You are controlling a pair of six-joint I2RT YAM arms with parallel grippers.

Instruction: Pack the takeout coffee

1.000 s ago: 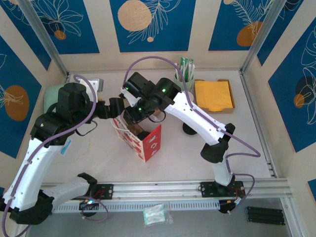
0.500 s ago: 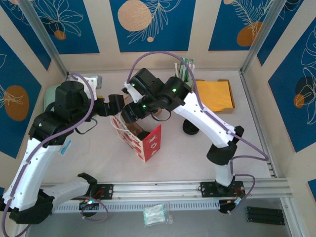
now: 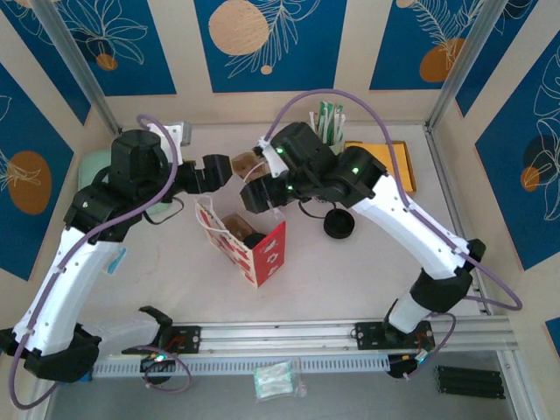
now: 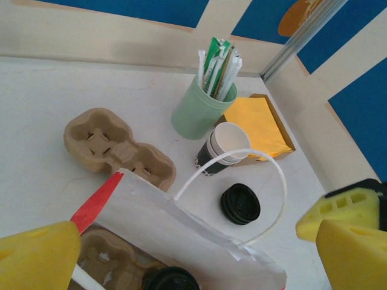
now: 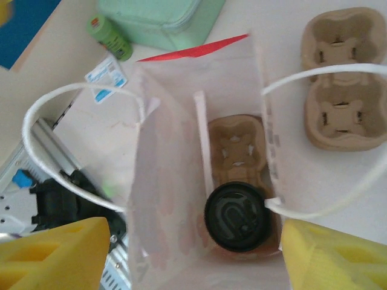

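Takeout coffee [image 5: 236,217] stands in a cardboard tray [image 5: 236,145] deep inside the red-and-white bag [image 5: 163,181], paper walls close on both sides. Right gripper [image 5: 193,251] hangs over the open mouth, fingers spread and empty. Over at the bag's far rim, the left gripper [image 4: 193,248] gapes wide, gripping nothing.

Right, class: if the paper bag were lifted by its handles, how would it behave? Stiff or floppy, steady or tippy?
The bag probably flexes: its thin walls look bowed. The cord handles look floppy, so it may swing. The coffee cup sits at one end of the tray inside, so the load would likely tilt that way.
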